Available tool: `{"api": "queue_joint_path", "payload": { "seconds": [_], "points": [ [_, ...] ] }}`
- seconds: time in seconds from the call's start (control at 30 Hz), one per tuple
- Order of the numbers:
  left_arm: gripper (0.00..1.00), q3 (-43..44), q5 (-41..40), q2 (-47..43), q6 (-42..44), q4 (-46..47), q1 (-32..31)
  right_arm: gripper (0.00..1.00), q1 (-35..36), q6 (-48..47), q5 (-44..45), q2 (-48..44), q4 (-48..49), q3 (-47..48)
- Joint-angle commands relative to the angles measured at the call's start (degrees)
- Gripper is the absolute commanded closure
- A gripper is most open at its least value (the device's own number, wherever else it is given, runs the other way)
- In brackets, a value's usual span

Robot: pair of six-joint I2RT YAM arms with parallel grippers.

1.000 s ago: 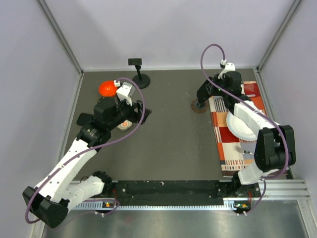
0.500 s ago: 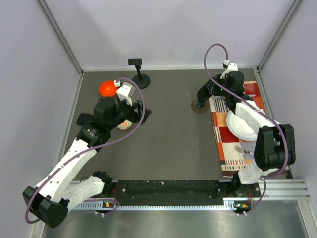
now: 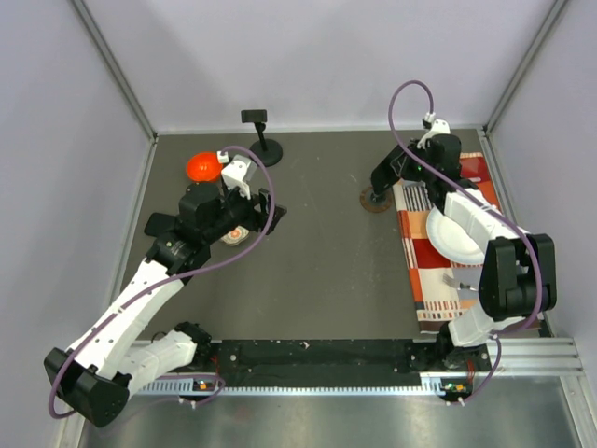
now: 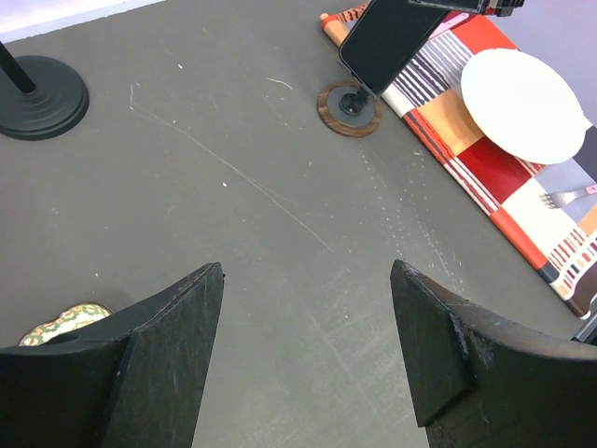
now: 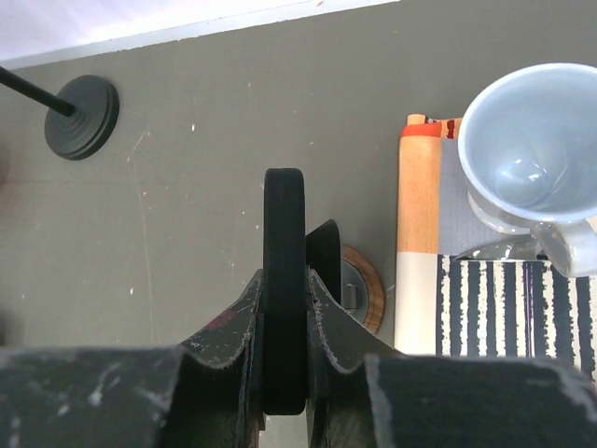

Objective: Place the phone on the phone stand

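- top view: the right gripper [image 3: 396, 171] is at the upper right of the frame, over the brown-footed stand [image 3: 376, 200], and it holds the phone [image 3: 382, 173]. the phone is small and dark here, so my mark on it is only probable. the phone stand [image 3: 261, 142] is at the upper centre-left, well apart from the phone, to its left and a little higher. the left gripper [image 3: 270, 210] is nearer to that stand, but it carries nothing.
- left wrist view: the left gripper [image 4: 308, 345] is spread wide, with only the bare table [image 4: 280, 205] between its fingers. the phone [image 4: 387, 42] hangs at the top right, tilted, with its long axis from upper right to lower left. its low corner is just over the brown-footed stand [image 4: 348, 107]. the round base of the phone stand [image 4: 42, 98] is at the upper left edge.
- right wrist view: the right gripper [image 5: 284, 308] pinches the phone [image 5: 284, 215] on its two flat faces. the phone is seen edge-on, long axis going up the frame. the phone stand [image 5: 84, 117] is at the upper left, but i judge the coming move is a release by the right gripper at the brown-footed stand. a mug [image 5: 532, 159] is at the right.
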Motion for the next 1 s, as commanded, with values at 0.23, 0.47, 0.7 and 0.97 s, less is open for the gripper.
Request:
{"api": "queue_joint_path", "payload": {
  "seconds": [0.23, 0.47, 0.7, 0.97],
  "points": [
    [0.23, -0.25, 0.59, -0.07, 0.18, 2.46, -0.08, 1.00, -4.72, 5.73, -8.85, -1.71, 2.76, 0.23],
    [0.23, -0.16, 0.86, 0.28, 0.18, 2.46, -0.08, 1.00, -4.72, 5.82, -9.46, 0.13, 1.61, 1.64],
    [0.23, -0.16, 1.12, 0.10, 0.09, 2.46, -0.08, 1.00, -4.72, 5.55, -9.11, 1.63, 2.58, 1.73],
    [0.23, -0.34, 1.30, -0.07, 0.00, 2.46, -0.08, 1.00, -4.63, 5.99, -8.50, 0.84, 3.81, 1.38]
  ]
}}
